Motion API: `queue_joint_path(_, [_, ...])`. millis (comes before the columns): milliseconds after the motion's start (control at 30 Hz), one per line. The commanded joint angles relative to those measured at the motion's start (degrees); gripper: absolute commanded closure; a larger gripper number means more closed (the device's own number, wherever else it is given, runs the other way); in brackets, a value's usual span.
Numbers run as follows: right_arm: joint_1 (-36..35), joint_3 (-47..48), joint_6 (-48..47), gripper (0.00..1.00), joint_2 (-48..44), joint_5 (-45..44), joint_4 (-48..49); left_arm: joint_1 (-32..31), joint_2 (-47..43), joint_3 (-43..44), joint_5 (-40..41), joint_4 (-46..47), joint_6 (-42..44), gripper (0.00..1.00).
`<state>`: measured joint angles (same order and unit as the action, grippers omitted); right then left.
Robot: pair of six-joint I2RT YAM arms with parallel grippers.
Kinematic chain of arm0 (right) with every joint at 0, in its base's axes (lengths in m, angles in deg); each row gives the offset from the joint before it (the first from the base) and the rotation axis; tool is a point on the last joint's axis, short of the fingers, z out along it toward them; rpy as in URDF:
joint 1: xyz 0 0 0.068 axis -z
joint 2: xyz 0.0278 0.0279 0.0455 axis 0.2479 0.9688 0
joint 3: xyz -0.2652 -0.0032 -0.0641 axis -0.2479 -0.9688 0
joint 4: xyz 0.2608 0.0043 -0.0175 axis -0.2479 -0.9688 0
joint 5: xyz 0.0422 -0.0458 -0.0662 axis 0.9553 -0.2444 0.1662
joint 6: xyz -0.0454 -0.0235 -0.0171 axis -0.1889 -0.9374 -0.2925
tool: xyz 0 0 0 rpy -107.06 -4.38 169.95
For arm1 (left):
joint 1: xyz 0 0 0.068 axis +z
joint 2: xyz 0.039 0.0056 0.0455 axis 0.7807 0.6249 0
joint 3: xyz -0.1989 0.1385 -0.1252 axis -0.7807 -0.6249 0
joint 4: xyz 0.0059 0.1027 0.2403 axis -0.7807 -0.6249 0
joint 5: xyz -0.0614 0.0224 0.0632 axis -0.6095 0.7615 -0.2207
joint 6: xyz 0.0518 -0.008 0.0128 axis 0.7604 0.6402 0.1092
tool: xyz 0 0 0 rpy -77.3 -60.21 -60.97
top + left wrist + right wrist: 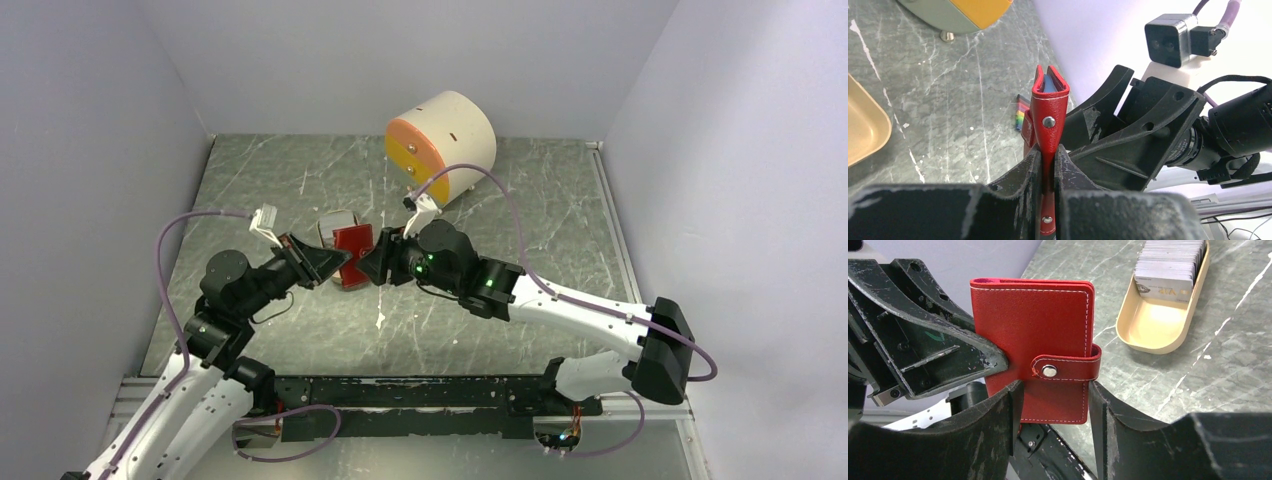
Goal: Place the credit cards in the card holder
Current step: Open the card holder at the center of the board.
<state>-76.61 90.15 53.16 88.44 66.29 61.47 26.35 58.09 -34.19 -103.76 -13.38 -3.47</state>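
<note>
My left gripper [1048, 156] is clenched on the wallet [1050, 107], both fingers flat against the faces of its lower part. The wallet stands upright in the air, spine edge toward the left wrist camera, with its top edges slightly parted to show blue lining. My right gripper [1053, 395] meets it from the opposite side. Its open fingers [998, 435] stand in front of the wallet's face, just under the snapped tab. I cannot tell whether they touch it. The tab is fastened across the red front face.

In the top view the wallet hangs over the middle of the worktop [560, 230], between my two wrists. Just behind it lies the tan tray [1148, 342], holding the cards [1168, 262], a grey stack packed on edge at one end with the other end bare. The rainbow sticks [1021, 112] lie on the worktop beyond the wallet. A cream drum [450, 130] with an orange face stands at the far edge.
</note>
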Motion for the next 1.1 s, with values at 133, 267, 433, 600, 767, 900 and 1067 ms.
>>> queue_joint_path(133, [-0.3,0.8,-1.9,0.46,-0.6,-2.9,2.4,-0.2,2.7,0.9,-7.6,6.8,-0.9,0.91])
queue_joint_path(267, [-0.4,3.1,-1.8,0.45,-0.5,-6.8,-2.4,-0.2,2.9,2.5,-6.7,3.1,0.6,0.91])
queue_joint_path(433, [-0.5,4.2,-1.9,0.51,-0.5,-8.1,-4.5,-0.3,3.0,3.5,-4.7,0.0,2.6,0.91])
queue_joint_path(600, [-0.5,5.5,-2.1,0.54,1.6,-9.3,-5.2,-0.3,1.9,0.2,-6.6,4.5,-0.5,0.91])
queue_joint_path(767, [-0.5,6.2,-2.3,0.48,3.4,-9.1,-4.8,-0.3,3.0,0.1,-8.6,6.3,-1.7,0.91])
queue_joint_path(900, [-0.6,7.6,-2.6,0.48,4.3,-10.8,-7.1,-0.3,3.9,1.2,-8.8,5.5,-1.1,0.91])
queue_joint_path(1067, [-0.7,9.9,-1.9,0.50,4.1,-13.6,-10.7,-0.3,3.8,1.6,-7.7,4.0,-0.3,0.91])
